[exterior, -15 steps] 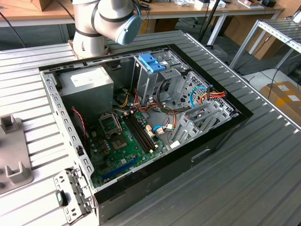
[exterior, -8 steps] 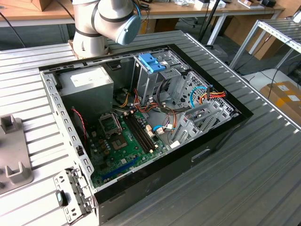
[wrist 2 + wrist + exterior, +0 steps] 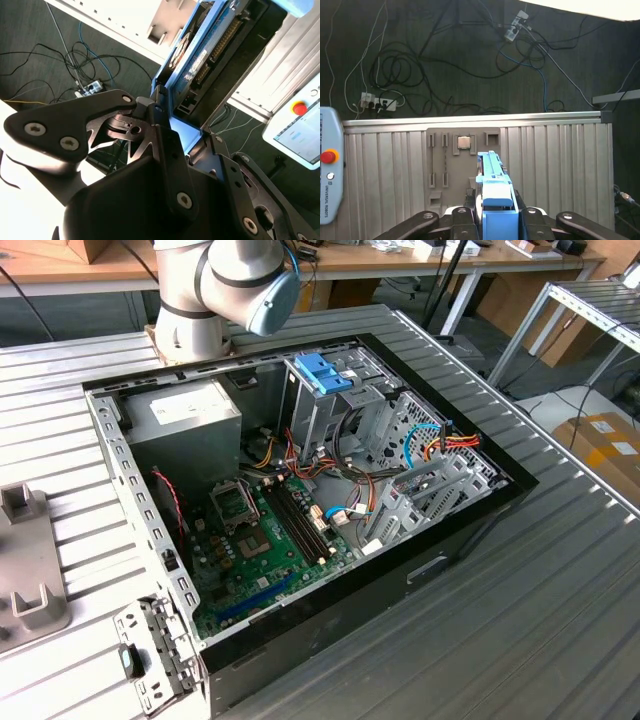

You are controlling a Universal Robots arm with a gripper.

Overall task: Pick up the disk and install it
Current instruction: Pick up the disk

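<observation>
Gripper point(image 3: 496, 224) clamped on the disk point(image 3: 495, 197), its blue rails between the fingers, held above the ribbed table point(image 3: 555, 165). Pick-up appears complete; installation in the open computer case point(image 3: 420, 575) is not yet done.

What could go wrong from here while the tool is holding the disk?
1. The tool grips the disk by one end, so most of it sticks out; it might tilt or slip.
2. Loose cables lie beside the drive cage in the computer case; they could snag the disk going in.
3. The disk's circuit board is bare; a knock against the case's metal could damage it.
</observation>
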